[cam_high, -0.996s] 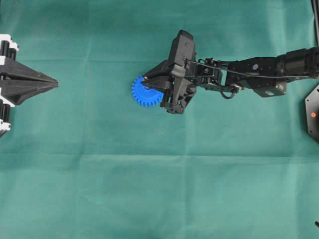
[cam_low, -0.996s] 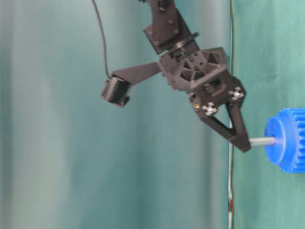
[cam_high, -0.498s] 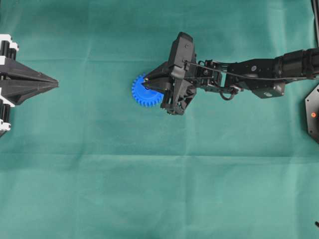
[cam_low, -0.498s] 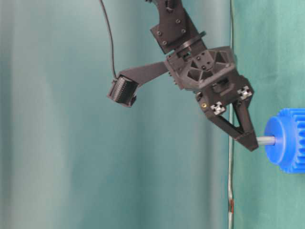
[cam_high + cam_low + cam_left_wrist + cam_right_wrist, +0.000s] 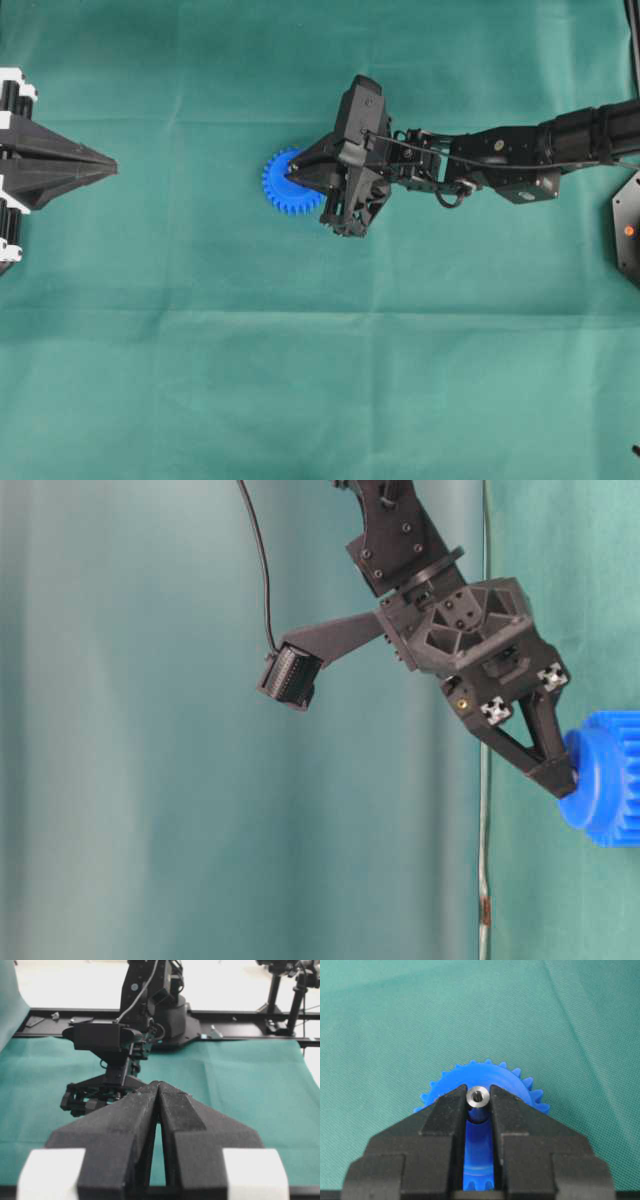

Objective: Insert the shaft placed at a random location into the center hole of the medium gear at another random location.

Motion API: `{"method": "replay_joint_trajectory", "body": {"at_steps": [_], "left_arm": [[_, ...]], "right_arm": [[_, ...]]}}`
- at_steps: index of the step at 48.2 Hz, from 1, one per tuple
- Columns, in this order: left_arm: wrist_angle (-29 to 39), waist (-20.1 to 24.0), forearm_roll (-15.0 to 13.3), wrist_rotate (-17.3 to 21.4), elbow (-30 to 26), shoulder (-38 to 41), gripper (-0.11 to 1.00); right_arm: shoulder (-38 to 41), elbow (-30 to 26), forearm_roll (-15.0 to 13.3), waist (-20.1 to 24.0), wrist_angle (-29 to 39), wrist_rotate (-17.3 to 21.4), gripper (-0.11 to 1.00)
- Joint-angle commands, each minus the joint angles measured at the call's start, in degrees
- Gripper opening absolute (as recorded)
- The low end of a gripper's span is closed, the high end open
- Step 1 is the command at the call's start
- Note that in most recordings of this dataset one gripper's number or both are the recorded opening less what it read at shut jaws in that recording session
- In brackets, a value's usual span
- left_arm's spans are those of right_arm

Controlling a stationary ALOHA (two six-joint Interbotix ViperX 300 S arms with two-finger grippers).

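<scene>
Now right gripper [image 5: 478, 1110] pinches shaft [image 5: 477, 1097] (upright) atop medium gear [image 5: 507, 1082].

Even, diffuse light falls from above on the green cloth [image 5: 300, 380], casting only soft shadows. The table-level view is slightly soft, its backdrop blurred. In the left wrist view the bright background is washed out; the right wrist view is sharp at centre.

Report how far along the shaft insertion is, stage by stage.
Done: the right gripper has the shaft clamped between its jaws and set over the medium gear. In hand: the table-level view shows the jaw tips against the gear's hub, no shaft showing between them, so it looks pushed into the center hole; the hole itself is hidden. Left: release and pull away. The left gripper is shut and idle.
</scene>
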Motion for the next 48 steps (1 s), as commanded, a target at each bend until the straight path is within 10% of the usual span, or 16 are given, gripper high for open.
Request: {"method": "replay_joint_trajectory", "body": {"at_steps": [1, 32, 44, 48], "left_arm": [[-0.26, 0.26, 0.18, 0.00, -1.32, 0.44, 0.00], [-0.26, 0.62, 0.18, 0.09, -1.32, 0.35, 0.00], [0.35, 0.62, 0.18, 0.00, -1.32, 0.44, 0.00], [0.44, 0.62, 0.18, 0.00, -1.32, 0.44, 0.00]], "right_arm": [[-0.70, -0.70, 0.26, 0.44, -0.18, 0.88, 0.14], [-0.79, -0.79, 0.09, 0.70, 0.62, 0.79, 0.15], [-2.99, -0.35, 0.00, 0.88, 0.26, 0.44, 0.77], [-4.04, -0.18, -0.09, 0.79, 0.35, 0.44, 0.76]]}}
